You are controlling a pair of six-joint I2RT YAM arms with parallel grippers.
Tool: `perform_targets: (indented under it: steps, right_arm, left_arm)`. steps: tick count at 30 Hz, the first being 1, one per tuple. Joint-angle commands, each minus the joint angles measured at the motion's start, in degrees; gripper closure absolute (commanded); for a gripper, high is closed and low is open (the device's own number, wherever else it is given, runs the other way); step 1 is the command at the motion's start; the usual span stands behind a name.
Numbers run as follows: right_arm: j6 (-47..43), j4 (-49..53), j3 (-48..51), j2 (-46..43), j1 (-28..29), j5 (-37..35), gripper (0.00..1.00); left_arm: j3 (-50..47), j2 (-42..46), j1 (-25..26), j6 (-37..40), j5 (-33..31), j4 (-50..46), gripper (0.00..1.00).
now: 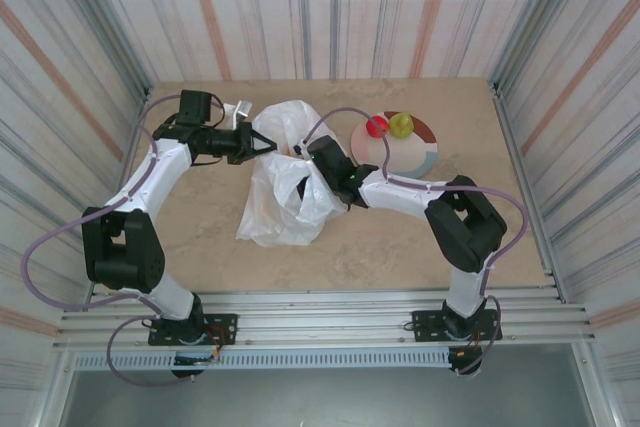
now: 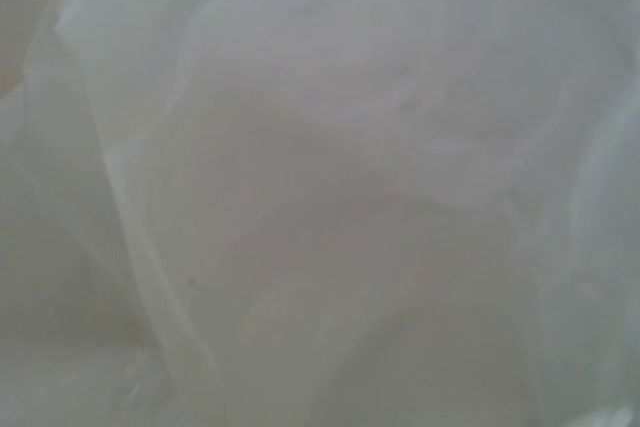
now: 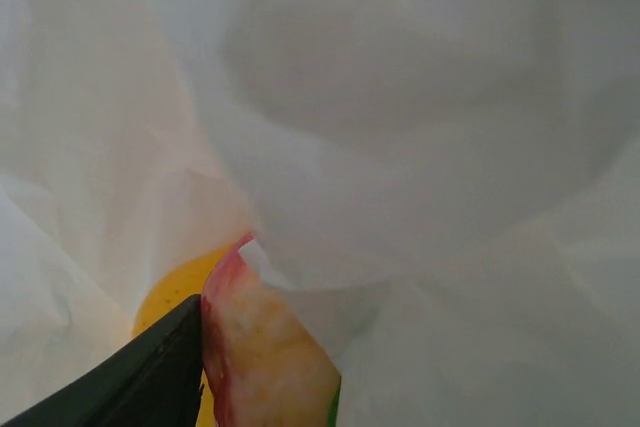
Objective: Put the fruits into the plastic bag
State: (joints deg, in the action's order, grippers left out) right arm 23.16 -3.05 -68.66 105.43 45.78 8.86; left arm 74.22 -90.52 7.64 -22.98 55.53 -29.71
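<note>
White plastic bag is lying on the table; left claw is propping its rim to keep the mouth open, jaws shut; right claw is pinching a red-yellow fruit inside it

The plastic bag lies on the counter a little left of its middle, reaching from the centre toward the far edge. The left pincer meets the bag's far left side; the right pincer enters it from the right, near the far end. The plate lies just right of the bag, closer to the far edge. On the plate's far left part sit two fruits side by side, one fruit toward the bag, the second fruit just right of it. Inside the bag, a third fruit lies against the right pincer's finger, with a fourth fruit behind it.
</note>
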Motion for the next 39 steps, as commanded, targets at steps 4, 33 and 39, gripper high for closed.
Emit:
perform_targets:
  steps: [4, 33, 39]
  right_arm:
    - [0.91, -1.48, -0.71, -0.08, 0.2, 3.35, 0.31]
    - [-1.58, -5.41, 7.91, -10.65, -1.75, 12.39, 0.23]
    - [-1.62, -7.64, 9.79, -11.55, -2.94, 16.9, 0.3]
  left_arm:
    - [-0.48, 2.37, 0.36, -0.15, 1.33, 0.36, 1.0]
    - [-0.39, 2.34, -0.17, 0.07, 1.17, 0.1, 1.0]
    - [-0.39, 2.34, -0.43, -0.03, 1.32, 0.13, 1.0]
